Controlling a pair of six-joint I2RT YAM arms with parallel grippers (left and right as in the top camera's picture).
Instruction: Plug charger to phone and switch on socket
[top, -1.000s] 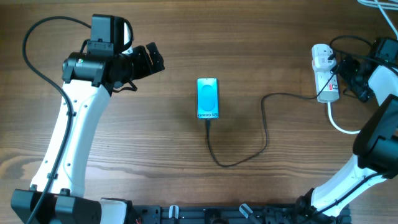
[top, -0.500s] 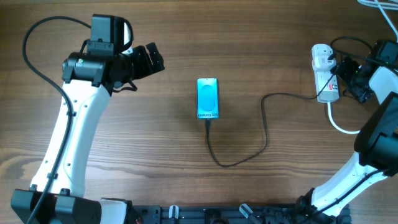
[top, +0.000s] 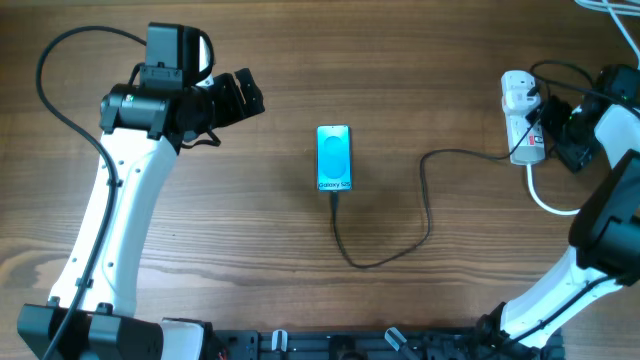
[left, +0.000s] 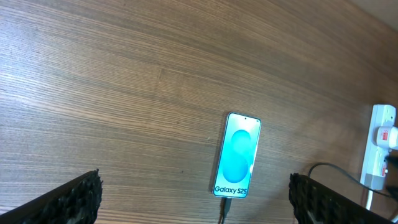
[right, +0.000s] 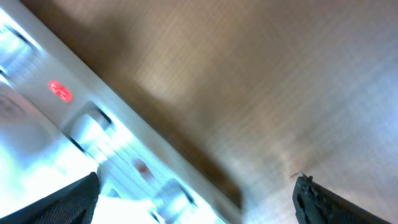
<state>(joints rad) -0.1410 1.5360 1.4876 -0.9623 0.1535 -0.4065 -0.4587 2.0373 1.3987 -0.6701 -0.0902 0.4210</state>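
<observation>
A brown, wood-grained tabletop (top: 450, 80) is filling nearly every view, its grain running sideways in the overhead view; only a small grey patch beyond it is showing, in the left wrist view's top right corner. The phone (top: 334, 157) is lying flat near the middle, its cyan screen glowing upward. The charger (top: 400, 250) is meeting the phone's lower edge with its dark tip, looping down and round to the right, and running up to the socket (top: 522, 120) at the far right of the tabletop. A thicker white cord (top: 540, 200) is curving away from the socket's near end.

The left end effector (top: 245, 95) is hovering well apart from the phone, off to its left and further back, its fingers (left: 74, 199) standing wide apart and holding nothing. The right end effector (top: 552, 125) is hanging just beside the socket on its right side, fingers (right: 336, 202) spread and empty. The right wrist view is blurring the socket, but a red mark (right: 60, 91) is glowing on its white face.
</observation>
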